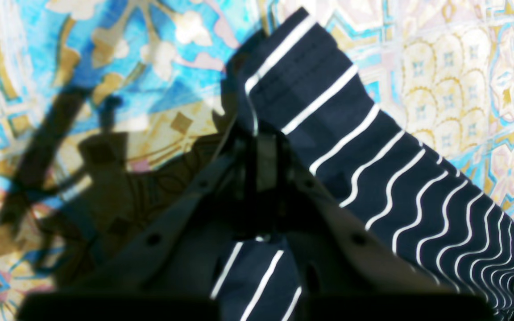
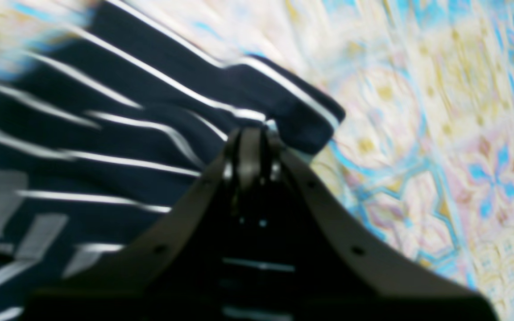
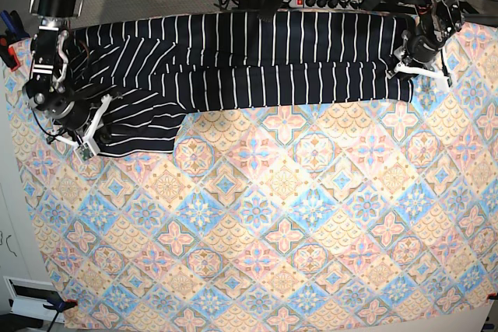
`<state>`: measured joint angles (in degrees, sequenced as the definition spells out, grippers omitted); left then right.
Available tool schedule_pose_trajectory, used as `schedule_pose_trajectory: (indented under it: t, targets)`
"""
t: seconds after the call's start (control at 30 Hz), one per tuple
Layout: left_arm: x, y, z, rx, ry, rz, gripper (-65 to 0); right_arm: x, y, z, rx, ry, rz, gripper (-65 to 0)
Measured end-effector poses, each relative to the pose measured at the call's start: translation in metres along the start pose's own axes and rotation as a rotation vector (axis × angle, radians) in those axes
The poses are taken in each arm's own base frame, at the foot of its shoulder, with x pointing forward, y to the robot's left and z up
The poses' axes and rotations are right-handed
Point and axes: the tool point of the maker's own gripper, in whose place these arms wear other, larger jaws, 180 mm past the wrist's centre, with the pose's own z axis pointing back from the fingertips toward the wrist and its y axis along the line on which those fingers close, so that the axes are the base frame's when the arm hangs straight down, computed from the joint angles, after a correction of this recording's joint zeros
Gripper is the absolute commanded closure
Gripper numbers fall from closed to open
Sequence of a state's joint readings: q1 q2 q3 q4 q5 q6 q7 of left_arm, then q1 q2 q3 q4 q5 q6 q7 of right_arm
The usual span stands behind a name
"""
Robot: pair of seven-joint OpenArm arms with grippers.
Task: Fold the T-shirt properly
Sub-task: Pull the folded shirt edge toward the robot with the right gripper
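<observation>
Both grippers are pinched shut on cloth. The left gripper [image 1: 259,133] holds an edge of the shirt [image 3: 257,60], a striped corner standing up past its fingertips and the rest trailing off to one side. The right gripper [image 2: 250,133] clamps a hem corner, the body spreading away on the other side. The shirt's long axis runs from one gripper to the other along the far edge of the patterned cloth [image 3: 272,215]. Each arm holds its own end, so neither is nearer.
</observation>
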<state>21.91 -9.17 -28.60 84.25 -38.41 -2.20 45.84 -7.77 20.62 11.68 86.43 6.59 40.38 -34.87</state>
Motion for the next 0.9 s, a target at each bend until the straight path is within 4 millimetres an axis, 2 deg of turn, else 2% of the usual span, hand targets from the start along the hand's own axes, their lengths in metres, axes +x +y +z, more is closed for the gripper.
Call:
schedule_pose_trajectory:
  t: [0.13,0.2,0.3,0.47,0.6,0.77,0.9]
  targets:
    - [0.0,0.0,0.0,0.0,-0.002,-0.001,0.0,-0.022,-0.003,0.031,-0.044,0.066,0.018,-0.2]
    - [0.0,0.0,0.0,0.003,-0.004,-0.002,0.0,-0.025,-0.002,0.044,-0.065,0.069,0.036,-0.2]
    - [0.0,0.0,0.0,0.0,-0.001,0.0,0.0,-0.028,0.011,0.06,-0.053,0.06,0.059,-0.2]
    - [0.002,-0.002,-0.001,-0.002,-0.005,0.0,0.0,-0.049,0.025,0.088,-0.052,0.119,0.101,-0.2]
    - [0.005,-0.004,-0.002,-0.001,-0.008,0.002,0.0,-0.061,0.035,0.103,-0.037,0.136,0.098,-0.2]
    - [0.006,-0.004,-0.003,0.001,-0.01,0.001,0.0,-0.092,0.038,0.119,-0.035,0.228,0.089,-0.2]
    - [0.005,-0.004,-0.002,0.001,-0.009,0.001,0.0,-0.099,0.044,0.121,-0.019,0.242,0.08,-0.3]
